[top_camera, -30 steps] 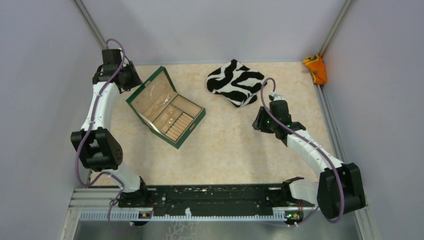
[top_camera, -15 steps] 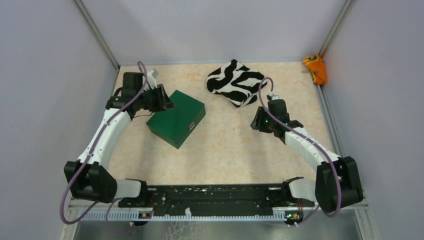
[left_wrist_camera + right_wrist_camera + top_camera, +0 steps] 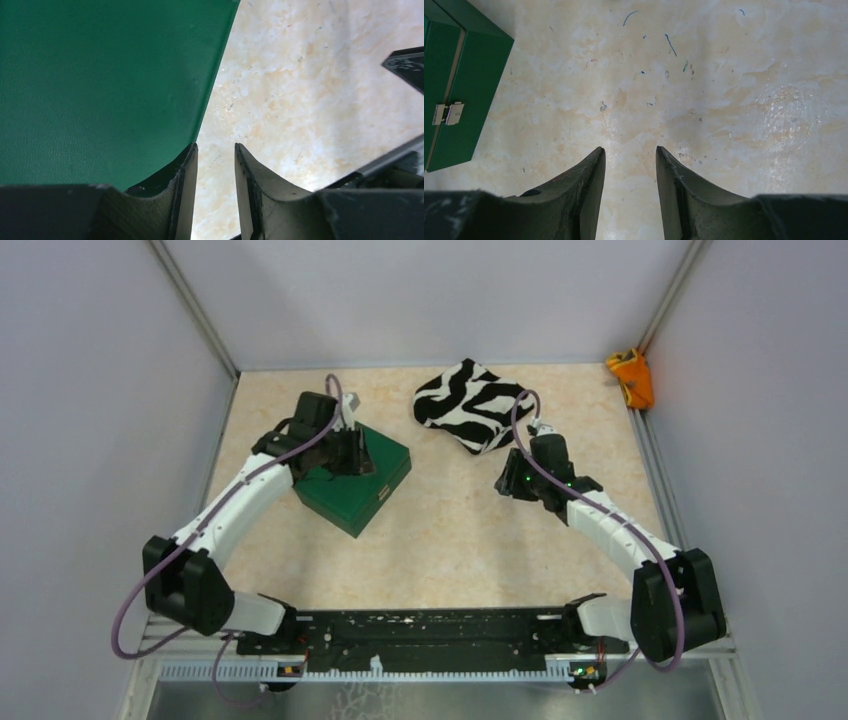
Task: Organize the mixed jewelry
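Note:
The dark green box (image 3: 362, 488) sits closed at the left centre of the table. No hoop or gold specks show in any view. My left gripper (image 3: 357, 454) hangs just over the box's lid near its right edge. In the left wrist view the lid (image 3: 100, 85) fills the left side, and the left gripper (image 3: 215, 147) stands a little open with nothing between its jaws. My right gripper (image 3: 508, 483) hovers over bare table right of the box. It is open and empty in the right wrist view (image 3: 630, 150), where the box (image 3: 459, 100) and its silver latch (image 3: 448, 114) show at the left.
The black-and-white zebra-striped cloth (image 3: 470, 405) lies at the back centre, just beyond my right wrist. An orange object (image 3: 632, 377) sits in the far right corner. Grey walls close in the table on three sides.
The box, open a second ago with its tan compartments showing, is now shut. My left arm swung right from the back-left corner to over the lid. My right gripper shifted slightly left.

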Tool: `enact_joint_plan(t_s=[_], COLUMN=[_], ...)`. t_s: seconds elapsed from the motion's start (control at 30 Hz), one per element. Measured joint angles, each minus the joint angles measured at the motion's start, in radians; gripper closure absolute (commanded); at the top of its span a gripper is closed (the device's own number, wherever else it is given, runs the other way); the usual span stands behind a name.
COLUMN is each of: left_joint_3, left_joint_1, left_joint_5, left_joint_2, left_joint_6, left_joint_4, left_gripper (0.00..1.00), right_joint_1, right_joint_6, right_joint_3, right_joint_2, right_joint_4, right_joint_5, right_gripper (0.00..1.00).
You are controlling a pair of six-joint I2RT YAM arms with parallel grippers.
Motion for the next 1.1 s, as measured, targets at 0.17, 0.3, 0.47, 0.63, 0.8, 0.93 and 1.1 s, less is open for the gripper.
enact_joint_plan(t_s=[0.17,0.3,0.47,0.63,0.8,0.93,1.1], left_joint_3=[0.161,0.304,0.336,0.137,0.115,0.224,0.344], left_joint_1=[-0.117,-0.127,-0.127,-0.127,-0.148,-0.174,-0.184], left_joint_5=[-0.218,-0.339,-0.428,-0.426,-0.425,-0.465,-0.471], left_joint_2=[0.108,0.126,0.134,0.232,0.296,0.293,0.129], left_joint_6=[0.006,0.018,0.027,0.002,-0.029,-0.024,0.026], left_joint_4=[-0.047,-0.070,-0.047,-0.009,-0.018,-0.129,-0.100], left_gripper=[0.61,0.61,0.61,0.62,0.60,0.56,0.49], right_joint_1=[0.006,0.011,0.011,0.011,0.011,0.011,0.011], right_joint_6=[0.001,0.001,0.002,0.008,0.008,0.008,0.008], right_joint_3=[0.011,0.017,0.017,0.017,0.017,0.017,0.017], right_joint_2=[0.000,0.000,0.000,0.000,-0.002,-0.002,-0.008], right_joint_4=[-0.005,-0.004,-0.005,-0.004,-0.004,-0.005,-0.006], right_joint_5=[0.004,0.007,0.010,0.014,0.021,0.026,0.029], right_gripper=[0.58,0.58,0.58,0.58,0.58,0.58,0.59])
